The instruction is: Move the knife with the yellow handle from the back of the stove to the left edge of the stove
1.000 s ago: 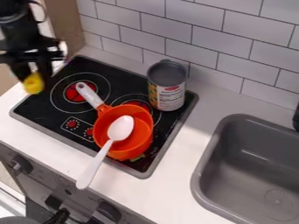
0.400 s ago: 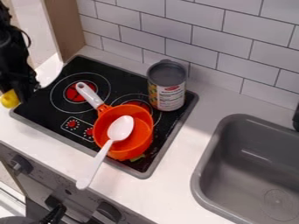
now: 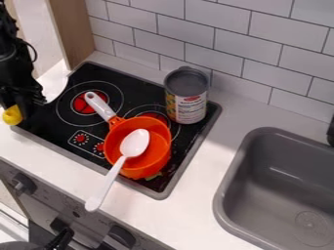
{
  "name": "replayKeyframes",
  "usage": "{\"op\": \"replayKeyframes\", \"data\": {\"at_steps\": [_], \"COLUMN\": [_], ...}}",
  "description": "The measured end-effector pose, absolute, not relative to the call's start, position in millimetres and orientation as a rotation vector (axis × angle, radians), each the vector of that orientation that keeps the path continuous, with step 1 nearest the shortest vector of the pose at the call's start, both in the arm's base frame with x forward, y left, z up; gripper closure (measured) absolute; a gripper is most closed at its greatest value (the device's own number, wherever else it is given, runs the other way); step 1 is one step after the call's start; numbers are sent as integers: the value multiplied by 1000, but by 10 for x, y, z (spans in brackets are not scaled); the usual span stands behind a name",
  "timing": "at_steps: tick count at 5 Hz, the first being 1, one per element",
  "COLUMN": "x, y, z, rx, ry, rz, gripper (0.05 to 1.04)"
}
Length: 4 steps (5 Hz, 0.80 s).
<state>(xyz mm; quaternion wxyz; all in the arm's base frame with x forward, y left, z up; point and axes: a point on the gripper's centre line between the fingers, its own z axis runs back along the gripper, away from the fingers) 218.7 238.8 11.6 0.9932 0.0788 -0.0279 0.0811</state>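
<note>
The black gripper (image 3: 14, 113) hangs at the left edge of the view, over the left corner of the black stove top (image 3: 55, 114). It is shut on a yellow object (image 3: 11, 115), whose lower part shows below the fingers. To the right, an orange pot (image 3: 154, 161) with a white-grey handle rests on the stove. A white spoon (image 3: 135, 142) lies with its bowl over the pot and its handle reaching past the stove's front edge. Behind the pot a tin can (image 3: 187, 100) stands upright on the stove's back right part.
The grey sink (image 3: 225, 205) is set into the white counter (image 3: 196, 176) at the right. A tiled wall (image 3: 221, 44) runs along the back, and a wooden panel (image 3: 77, 29) stands at the back left. Dark knobs (image 3: 122, 235) line the front below the counter.
Since the first frame the gripper has moved left and down with the yellow object, with only a slight shift since the second frame. Pot, spoon and can have stayed put.
</note>
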Motion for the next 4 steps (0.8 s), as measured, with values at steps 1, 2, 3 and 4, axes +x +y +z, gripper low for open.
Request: {"op": "replayKeyframes", "data": {"at_steps": [1,2,3,4], "x": [2253,2294,2305,2261], "y": [2429,2467,2462,2462], "z": [42,56,58,24], "rx": [151,131,124,115], "ry": [-66,-79,-85,-93], "rz": [177,210,165,153], "gripper": [661,600,320,107]}}
